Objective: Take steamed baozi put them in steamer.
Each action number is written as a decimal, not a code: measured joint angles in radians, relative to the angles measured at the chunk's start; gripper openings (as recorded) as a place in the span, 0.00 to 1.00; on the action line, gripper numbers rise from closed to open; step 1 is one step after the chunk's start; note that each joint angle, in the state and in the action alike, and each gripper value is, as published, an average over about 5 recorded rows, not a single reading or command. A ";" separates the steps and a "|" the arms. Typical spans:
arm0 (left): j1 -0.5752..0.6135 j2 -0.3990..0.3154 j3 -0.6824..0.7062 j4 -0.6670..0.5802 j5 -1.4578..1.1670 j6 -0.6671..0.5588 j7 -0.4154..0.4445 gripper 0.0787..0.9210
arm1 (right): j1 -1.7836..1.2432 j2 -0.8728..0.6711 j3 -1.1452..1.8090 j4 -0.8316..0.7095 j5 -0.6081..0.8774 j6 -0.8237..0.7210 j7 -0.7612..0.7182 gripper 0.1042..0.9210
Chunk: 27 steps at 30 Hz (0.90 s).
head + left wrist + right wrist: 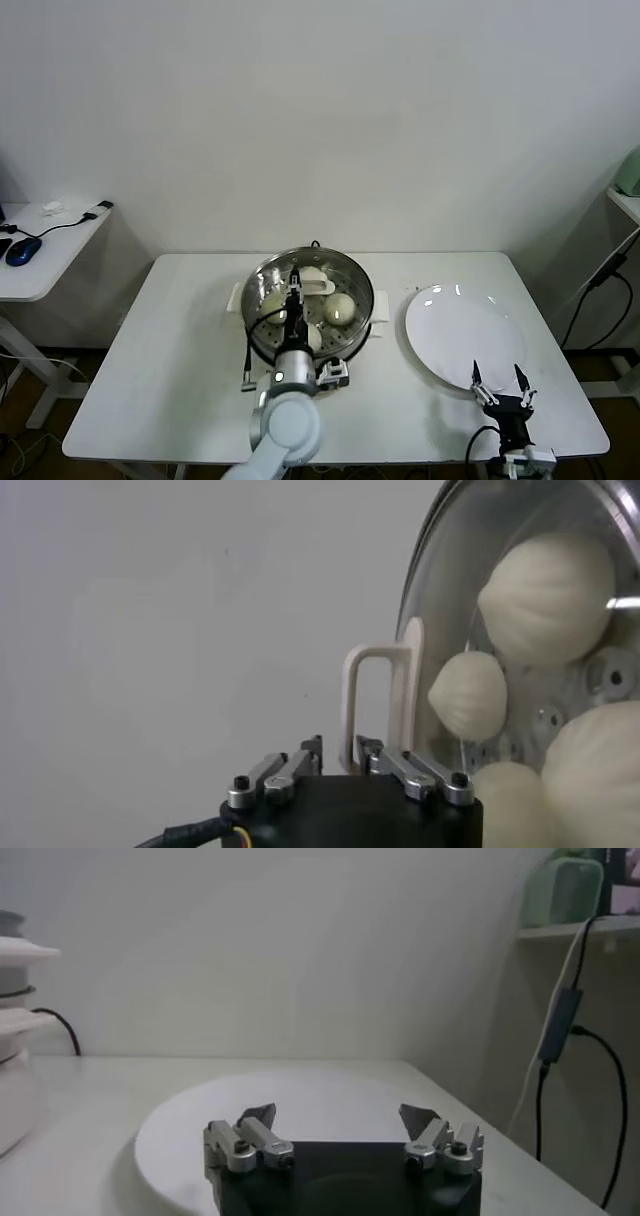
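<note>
Baozi [340,309] inside steamer [362,282]

**Soft, even light with small glints on metal and plate**

The head view is evenly lit and rather soft, with the white worktop [180,350] and wall bright and shadows faint. Small specular spots sit on the far rim of the white plate [462,335], and the steamer [262,275] wall shines. In the left wrist view a bright streak marks the steel rim. The right wrist view is dimmer, its background shelf hazy.
</note>
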 measured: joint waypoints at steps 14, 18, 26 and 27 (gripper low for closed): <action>0.076 0.059 -0.022 -0.169 -0.300 -0.116 -0.068 0.76 | 0.010 -0.007 -0.026 0.006 0.003 0.002 0.000 0.88; 0.119 0.067 -0.068 -0.220 -0.511 -0.218 -0.141 0.87 | 0.009 -0.023 -0.038 0.013 0.011 0.021 0.003 0.88; 0.211 0.076 -0.292 -0.288 -1.039 -0.400 -0.254 0.88 | 0.014 -0.069 -0.086 0.029 0.011 0.065 0.003 0.88; 0.224 0.080 -0.330 -0.290 -1.106 -0.418 -0.259 0.88 | 0.015 -0.072 -0.092 0.030 0.010 0.069 0.002 0.88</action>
